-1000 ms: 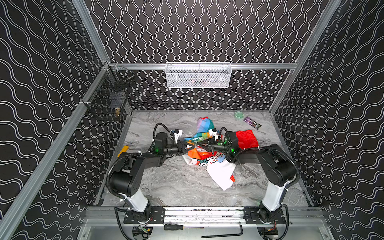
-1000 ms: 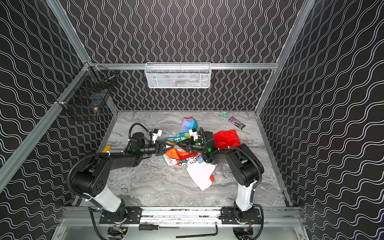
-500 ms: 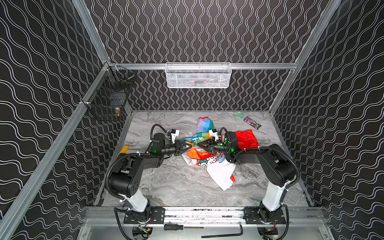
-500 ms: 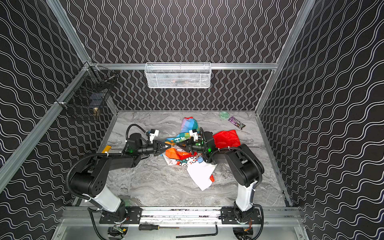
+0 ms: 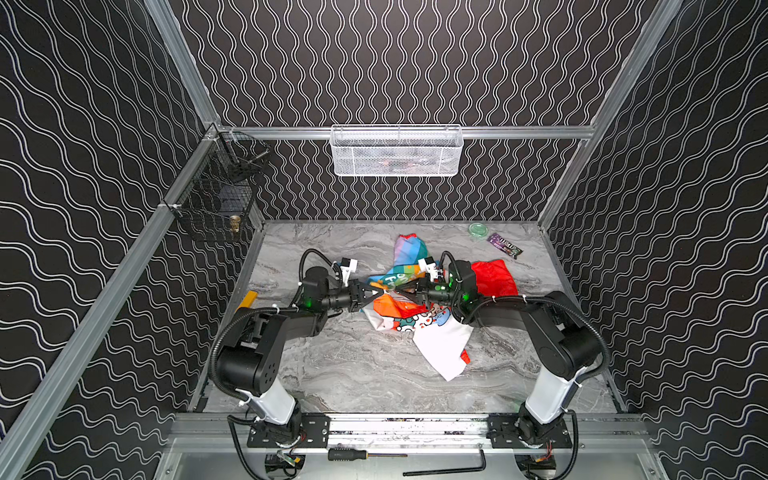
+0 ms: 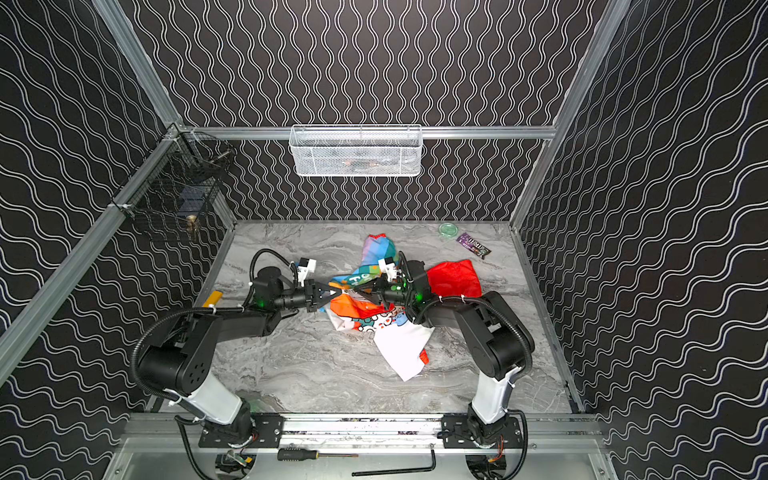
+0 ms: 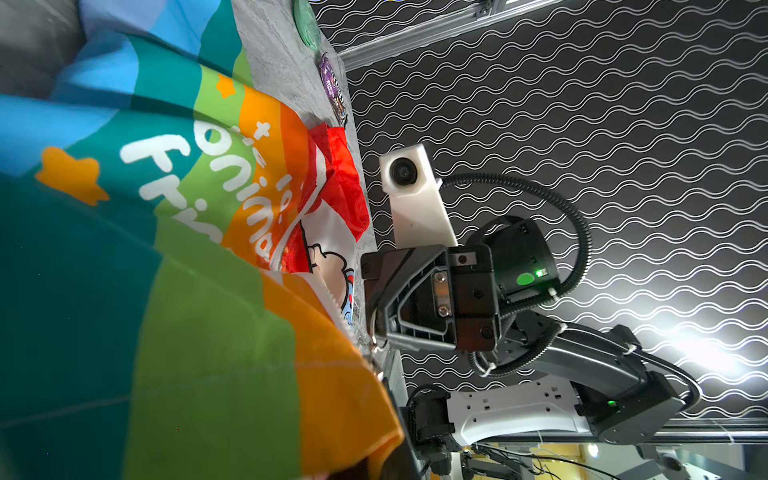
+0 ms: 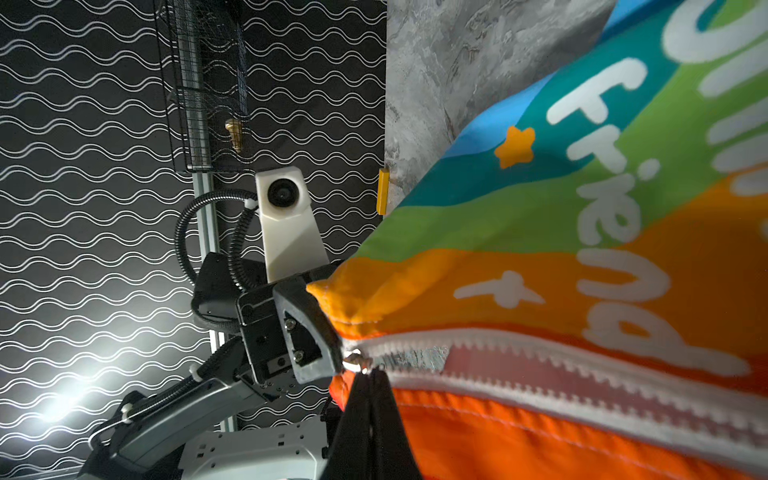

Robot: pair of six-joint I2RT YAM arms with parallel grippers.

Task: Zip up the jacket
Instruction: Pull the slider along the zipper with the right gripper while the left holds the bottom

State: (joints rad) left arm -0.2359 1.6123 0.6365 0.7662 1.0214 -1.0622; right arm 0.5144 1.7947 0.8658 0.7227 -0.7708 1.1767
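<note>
Marble table point(image 5: 353, 374): the jacket point(image 5: 395, 309) lies crumpled mid-table between the two arms, with the red hood point(image 5: 494, 276) toward the right arm and one white sleeve point(image 5: 440, 353) trailing to the near edge. The body is not spread flat. Bunched cloth along the zip point(image 8: 540, 353) is the main risk, since a fold could be drawn in and jam it. On the left gripper point(image 5: 371, 294), the fingers point(image 8: 316, 328) are closed tight on the orange hem corner, just beside the zip's foot. The fabric is thin and slick. If the pull comes hard or off-line, I judge the corner may slide out, and the whole jacket would then drag along rather than zip. On the right gripper point(image 5: 401, 291), the jaws are closed, tips meeting at the metal slider point(image 8: 356, 360). It appears to pinch it, though how much metal is caught is hidden; a small bite may slip off. The two grippers sit almost touching, so they could collide unless they part along the teeth. The white tooth rows spread apart beyond the slider, so nearly all of the zip is left to close.
</note>
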